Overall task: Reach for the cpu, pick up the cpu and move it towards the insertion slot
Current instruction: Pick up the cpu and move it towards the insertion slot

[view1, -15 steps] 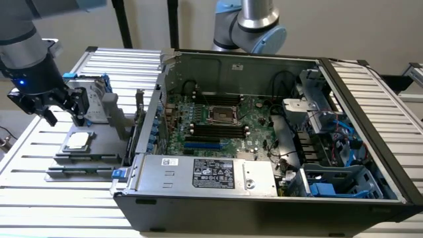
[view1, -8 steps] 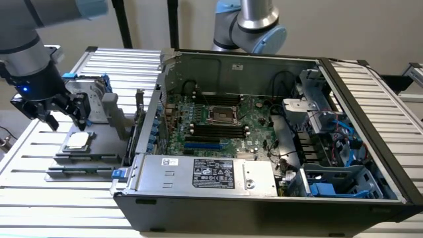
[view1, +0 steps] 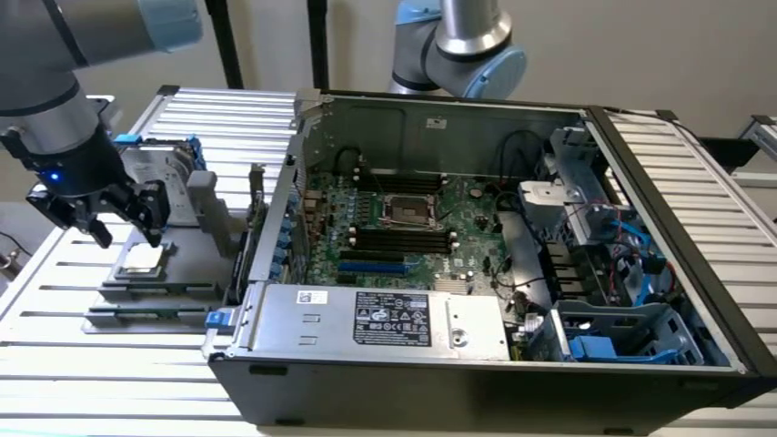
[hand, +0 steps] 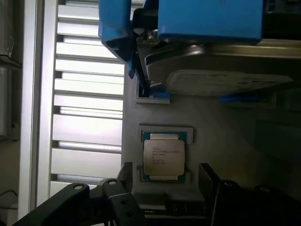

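Gripper [view1: 126,235]: hung wide open and empty, just above the cpu [view1: 140,259].
Cpu: lay flat on a grey holder [hand: 211,141] beside the computer case [view1: 486,382], on the exterior view's left.
Insertion slot [view1: 409,211]: sat inside that case.

You get bright, even room light in the exterior view. The slatted table [view1: 97,364] glares near white along the exterior view's left. Inside the computer case [view1: 486,391] it is dimmer, and the walls leave the motherboard [view1: 474,218] in soft shade. In the wrist view the slats [hand: 84,136] blow out to white and wash the edge beside them. The cpu [hand: 163,157] lid carries a mild sheen with no hard glare. The gripper [hand: 160,188] fingers [hand: 70,200] sit dark, almost in silhouette, and shadow pools under the hard drive [hand: 211,56].
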